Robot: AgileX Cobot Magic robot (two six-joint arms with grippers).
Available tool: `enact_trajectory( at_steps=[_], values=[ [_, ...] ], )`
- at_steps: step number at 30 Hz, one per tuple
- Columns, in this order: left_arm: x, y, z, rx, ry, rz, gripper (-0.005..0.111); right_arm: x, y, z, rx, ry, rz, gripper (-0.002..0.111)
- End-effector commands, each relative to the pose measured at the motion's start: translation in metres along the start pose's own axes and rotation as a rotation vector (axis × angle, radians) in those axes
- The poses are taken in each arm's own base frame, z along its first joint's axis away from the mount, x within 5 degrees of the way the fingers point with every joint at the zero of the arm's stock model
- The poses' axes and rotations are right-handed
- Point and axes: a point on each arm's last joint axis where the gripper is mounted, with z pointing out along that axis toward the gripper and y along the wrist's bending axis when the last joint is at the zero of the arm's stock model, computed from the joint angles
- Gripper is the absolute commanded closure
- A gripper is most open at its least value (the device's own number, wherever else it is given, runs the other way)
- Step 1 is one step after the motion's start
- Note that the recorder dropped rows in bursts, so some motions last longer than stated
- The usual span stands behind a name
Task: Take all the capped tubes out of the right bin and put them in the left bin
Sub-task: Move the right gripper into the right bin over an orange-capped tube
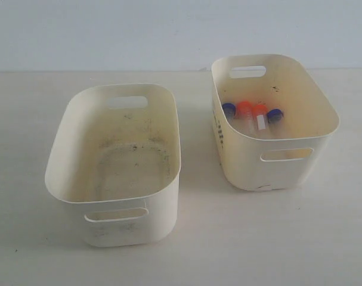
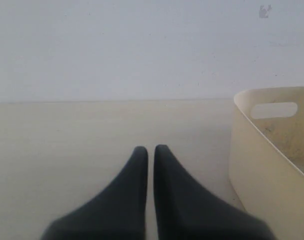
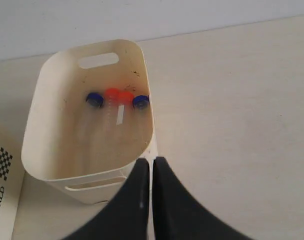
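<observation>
Right wrist view puts the right tool (image 3: 152, 162) nearest, closed tight on nothing and hovering by the near corner of the right bin (image 3: 46, 135), probably staged there so it can open and drop in. Farther on, the four tubes (image 3: 119, 97) lie side by side on that bin's floor, caps toward the far wall, so none has been carried over yet. Across the way the left tool (image 2: 150, 152) is likewise closed and empty, well above the counter (image 2: 66, 130) beside the left bin (image 2: 257, 165), which stands bare, ready to receive them.
</observation>
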Motion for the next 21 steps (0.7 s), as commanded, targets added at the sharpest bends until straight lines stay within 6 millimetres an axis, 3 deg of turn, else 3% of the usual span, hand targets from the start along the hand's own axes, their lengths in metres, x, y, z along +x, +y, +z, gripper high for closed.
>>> enact_trajectory(
  at_steps=[1,6,9,14,21],
  values=[
    [-0.002,0.0,0.0,0.001,-0.01,-0.006,0.103,-0.027,0.021,0.017,-0.144,0.038,-0.101,0.106],
    [-0.002,0.0,0.0,0.001,-0.01,-0.006,0.103,-0.076,0.055,0.046,-0.256,0.144,-0.138,0.101],
    [-0.002,0.0,0.0,0.001,-0.01,-0.006,0.103,-0.093,0.079,0.08,-0.258,0.279,-0.157,0.093],
    [-0.002,0.0,0.0,0.001,-0.01,-0.006,0.103,-0.102,0.101,0.145,-0.114,0.473,-0.159,0.092],
    [-0.002,0.0,0.0,0.001,-0.01,-0.006,0.103,-0.087,0.114,0.224,-0.044,0.711,-0.129,0.092]
  ],
)
